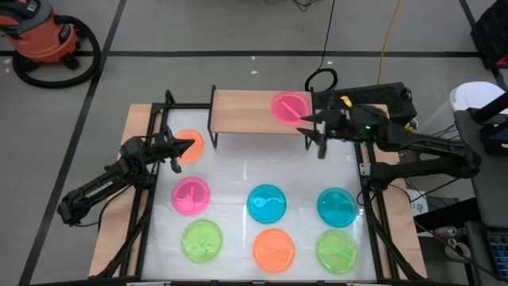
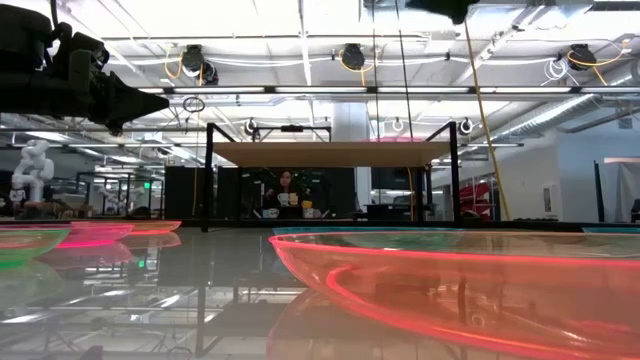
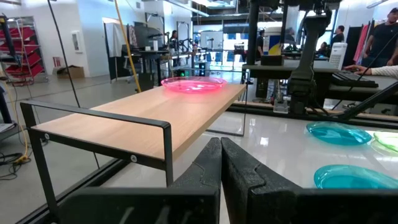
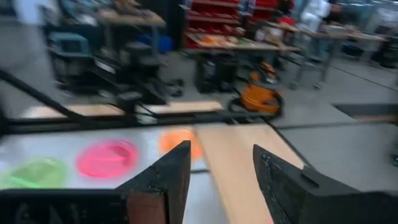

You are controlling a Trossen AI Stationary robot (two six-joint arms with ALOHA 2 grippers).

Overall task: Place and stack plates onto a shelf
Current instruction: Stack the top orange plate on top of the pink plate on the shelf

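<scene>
Hovering released beside the pink plate (image 1: 290,106) on the shelf (image 1: 246,111), the right tool (image 1: 311,127) should retreat level; the left tool (image 1: 187,146), clenched empty, should approach the orange plate (image 1: 190,143) low.

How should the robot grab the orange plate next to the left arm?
Probably by its rim. The orange plate lies flat on the white table, thin and shallow, so only the raised edge gives fingers something to pinch. The left gripper sits right over it with fingers shut; it could open, come down from above on its own side, and clamp one finger inside the rim, one outside.
</scene>
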